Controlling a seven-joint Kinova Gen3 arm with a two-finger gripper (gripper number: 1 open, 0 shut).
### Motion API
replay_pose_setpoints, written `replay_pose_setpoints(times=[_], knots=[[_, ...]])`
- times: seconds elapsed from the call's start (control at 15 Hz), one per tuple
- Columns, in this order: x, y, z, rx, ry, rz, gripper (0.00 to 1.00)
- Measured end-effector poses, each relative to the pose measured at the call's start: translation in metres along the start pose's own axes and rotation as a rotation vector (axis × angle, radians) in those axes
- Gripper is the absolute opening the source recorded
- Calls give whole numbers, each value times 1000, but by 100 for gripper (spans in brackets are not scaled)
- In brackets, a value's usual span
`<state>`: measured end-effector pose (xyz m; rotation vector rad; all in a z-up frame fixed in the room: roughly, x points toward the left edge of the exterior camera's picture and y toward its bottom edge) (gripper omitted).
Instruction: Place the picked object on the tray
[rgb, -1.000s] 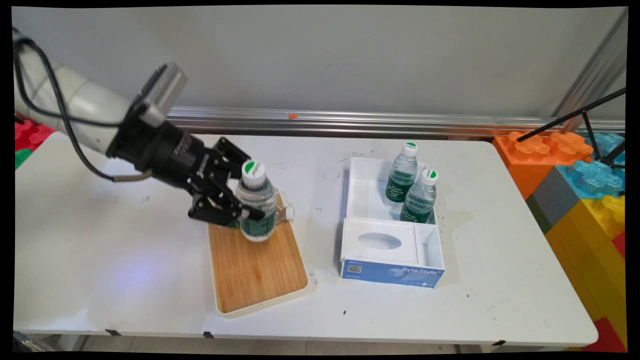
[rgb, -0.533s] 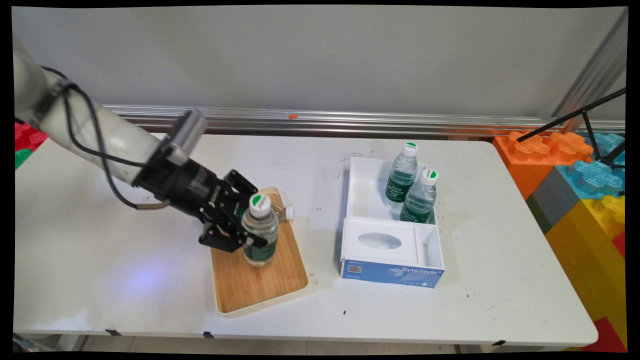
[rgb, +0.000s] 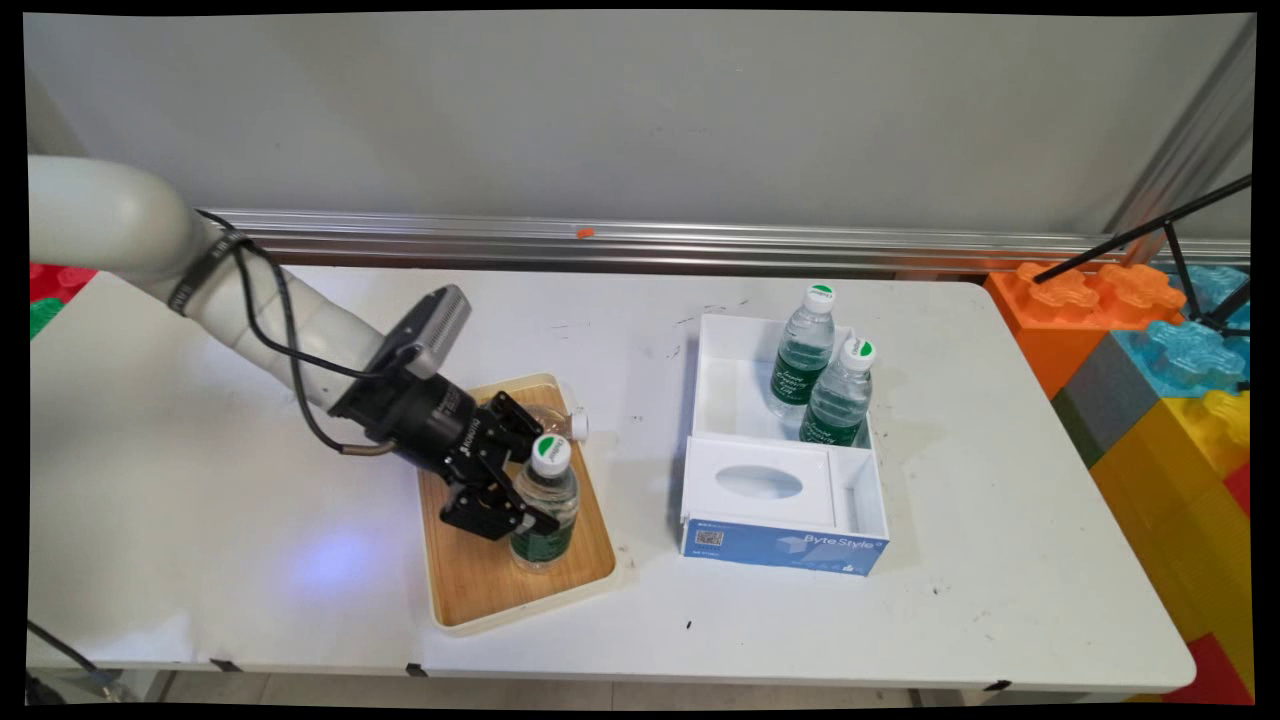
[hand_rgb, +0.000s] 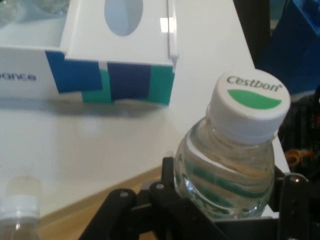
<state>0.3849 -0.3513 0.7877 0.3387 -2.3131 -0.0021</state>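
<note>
Over the last second the gripper (rgb: 520, 500) has descended toward lower centre-left, clamped on the water bottle (rgb: 545, 510). The bottle now stands upright at, or just above, the wooden tray (rgb: 480, 580) on the desk (rgb: 200, 480).

A clear water bottle (hand_rgb: 227, 165) with a white cap lettered "Cestbon" over a green patch is seen clamped in the hand (hand_rgb: 220, 200), whose black linkage rises from the bottom edge on both sides of it. Part of a wooden tray (hand_rgb: 100, 195) is visible below the bottle, resting on the white surface (hand_rgb: 100, 145). The white cap of a second bottle (hand_rgb: 20, 210) is seen in the lower left corner. A white and blue tissue box (hand_rgb: 100, 50) with an oval opening is seen beyond, well apart.
</note>
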Motion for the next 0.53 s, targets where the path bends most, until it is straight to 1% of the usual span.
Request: replay_pose_setpoints(times=[0.27, 0.33, 0.53], knots=[[-5, -12, 13, -13, 15, -9, 0], [-6, -14, 14, -17, 18, -9, 100], [-9, -19, 14, -30, 18, -10, 100]])
